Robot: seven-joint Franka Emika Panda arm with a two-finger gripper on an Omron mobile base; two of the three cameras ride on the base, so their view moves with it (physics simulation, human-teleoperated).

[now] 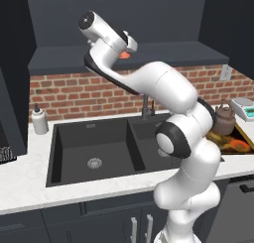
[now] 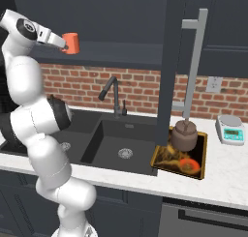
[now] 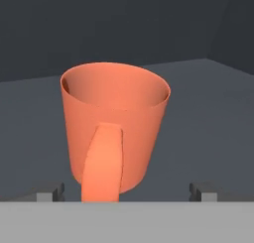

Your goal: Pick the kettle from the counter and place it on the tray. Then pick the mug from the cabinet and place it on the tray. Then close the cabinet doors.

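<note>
Fingers spread wide, released, flanking the orange mug, handle toward the hand. Mug upright on cabinet shelf. Kettle already on tray. Step: mug pick. Next, judged: advance slightly, clench on the body, lift clear.

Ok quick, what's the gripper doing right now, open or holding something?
Gripper: open, fingers either side of the mug handle, not closed on it.
</note>
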